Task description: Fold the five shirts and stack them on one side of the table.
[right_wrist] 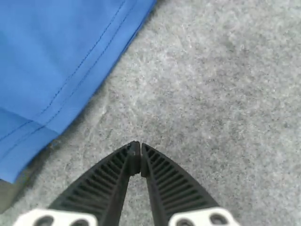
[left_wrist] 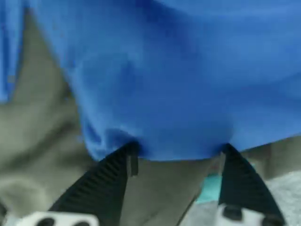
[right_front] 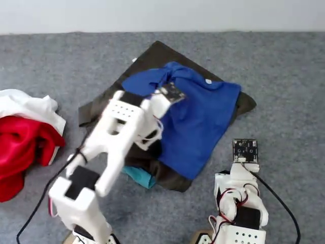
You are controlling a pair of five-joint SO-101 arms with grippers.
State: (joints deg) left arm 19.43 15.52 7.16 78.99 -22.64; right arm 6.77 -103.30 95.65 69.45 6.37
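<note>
Grey felt-ish tabletop with a plain white wall behind it, that was the setup. Far left I had a white shirt and a red shirt dumped in one crumpled heap, touching each other, neither of them folded.

Moving toward the middle, the left arm was stretched out over the main pile. Its left gripper had the fingers spread wide, one on each side of a stretch of edge on the blue shirt, and as far as I could see it wasn't clamped on anything. The blue one lay on top of a dark shirt that was spread mostly flat. It was bunched up near the gripper and smoother toward the right. A bit of teal shirt peeked out at the dark one's near edge, seemingly from underneath.

Over on the right, the right gripper sat with its fingers pinched together on nothing, above bare felt just beside the blue hem.

Progress-wise, my read was that all five shirts were accounted for, none was folded, and there was no tidy stack on either side. The blue one looked like the shirt being worked on, and it wanted flattening before any fold. So basically everything was left to do.
</note>
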